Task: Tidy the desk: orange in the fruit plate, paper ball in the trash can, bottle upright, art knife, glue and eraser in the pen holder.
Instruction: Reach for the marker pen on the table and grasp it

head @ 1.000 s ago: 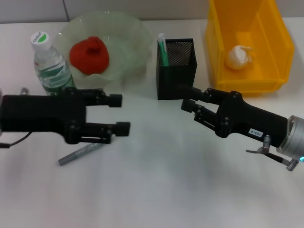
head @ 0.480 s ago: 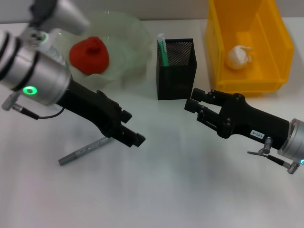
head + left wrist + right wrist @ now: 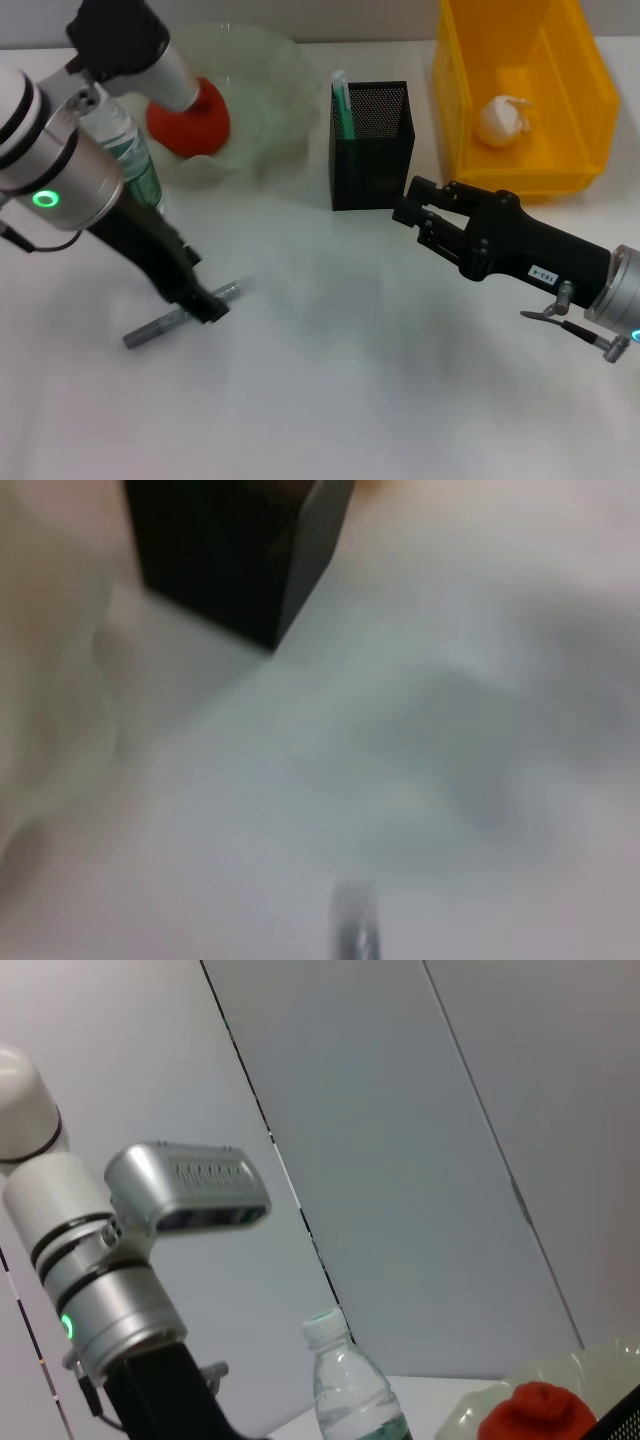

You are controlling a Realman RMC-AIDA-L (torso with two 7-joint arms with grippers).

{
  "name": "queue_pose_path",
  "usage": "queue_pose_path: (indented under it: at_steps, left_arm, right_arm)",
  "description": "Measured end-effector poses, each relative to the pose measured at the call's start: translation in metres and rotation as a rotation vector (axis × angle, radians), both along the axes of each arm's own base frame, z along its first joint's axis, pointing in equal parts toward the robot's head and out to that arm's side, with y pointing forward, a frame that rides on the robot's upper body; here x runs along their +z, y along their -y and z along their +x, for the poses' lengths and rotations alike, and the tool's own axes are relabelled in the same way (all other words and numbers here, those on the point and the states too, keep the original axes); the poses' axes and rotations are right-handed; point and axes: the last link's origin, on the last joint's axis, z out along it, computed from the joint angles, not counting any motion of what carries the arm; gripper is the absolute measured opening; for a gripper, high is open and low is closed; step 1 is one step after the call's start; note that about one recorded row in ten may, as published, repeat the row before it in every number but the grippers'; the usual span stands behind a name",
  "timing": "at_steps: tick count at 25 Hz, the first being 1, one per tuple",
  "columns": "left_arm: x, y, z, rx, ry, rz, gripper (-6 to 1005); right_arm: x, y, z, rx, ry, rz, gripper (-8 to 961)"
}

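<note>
Left gripper (image 3: 207, 307), fingers open, is above the art knife (image 3: 176, 317), whose long axis runs diagonally toward the pen holder (image 3: 371, 145); right gripper (image 3: 412, 207) idles farther off.

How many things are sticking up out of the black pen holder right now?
1: a green stick stands in the pen holder's left corner, poking above the rim. Anything shorter inside would be hidden by the mesh walls.

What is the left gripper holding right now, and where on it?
Nothing. The left gripper is still above the middle of the art knife on the desk, and its fingers are open. The right gripper, near the pen holder, holds nothing.
</note>
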Motion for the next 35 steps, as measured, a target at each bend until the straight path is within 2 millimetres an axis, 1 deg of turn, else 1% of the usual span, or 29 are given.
queue_pose_path:
  at_steps: [5,6,7,11,20,30,35]
  left_arm:
    - [-0.002,0.005,-0.014,0.033,-0.056,-0.009,770]
    - [-0.003,0.006,-0.02,0.044,-0.068,0.0,770]
    - [-0.003,0.006,-0.02,0.044,-0.068,0.0,770]
    - [-0.006,0.005,-0.03,0.077,-0.095,0.012,769]
    - [-0.015,0.005,-0.032,0.057,-0.152,0.013,769]
    - [-0.022,0.007,-0.036,0.06,-0.17,0.009,768]
    - [-0.024,0.007,-0.036,0.057,-0.172,0.014,706]
  right_arm:
    - [0.0,-0.002,-0.002,0.007,-0.001,0.0,366]
    - [0.0,-0.003,-0.004,0.01,-0.002,-0.001,366]
    - [0.0,-0.003,-0.004,0.01,-0.002,-0.001,366]
    - [-0.001,-0.003,-0.004,0.01,-0.002,-0.004,366]
    - [-0.002,0.0,-0.002,0.002,-0.01,-0.014,367]
    - [-0.003,0.002,-0.001,-0.004,-0.013,-0.02,367]
    - [-0.003,0.002,-0.001,-0.005,-0.016,-0.022,366]
